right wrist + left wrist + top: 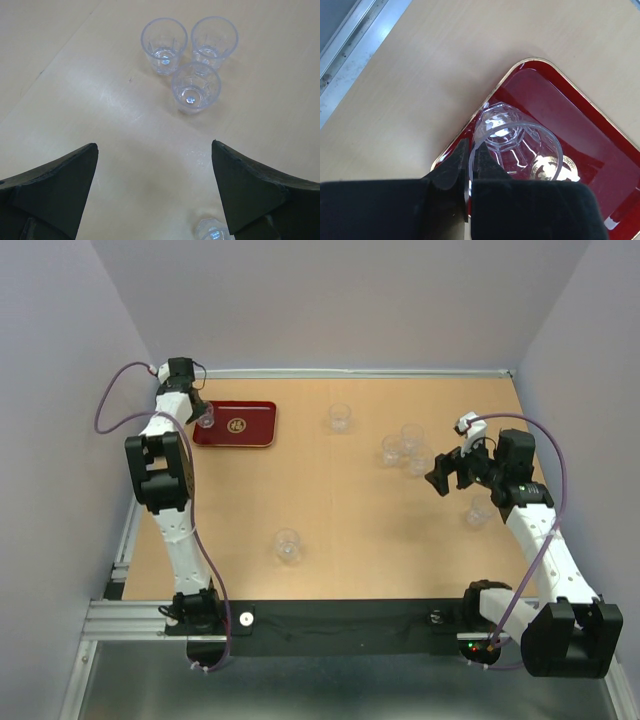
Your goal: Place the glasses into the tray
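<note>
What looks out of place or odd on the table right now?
Nothing spilled or broken. One glass stands out: the left arm's jaws pinch its rim over the tray corner. The other glasses stand upright on the table.

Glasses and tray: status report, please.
Left pincer shut on one glass above the tray corner. Right pincer open, facing a cluster of three glasses. Nothing blocking.

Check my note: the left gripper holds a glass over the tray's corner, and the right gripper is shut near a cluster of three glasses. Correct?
Not quite. The right gripper is open, its fingers spread wide, as the right wrist view shows. The rest stands: the left gripper holds a glass over the tray corner, and the three glasses sit near the right gripper.
</note>
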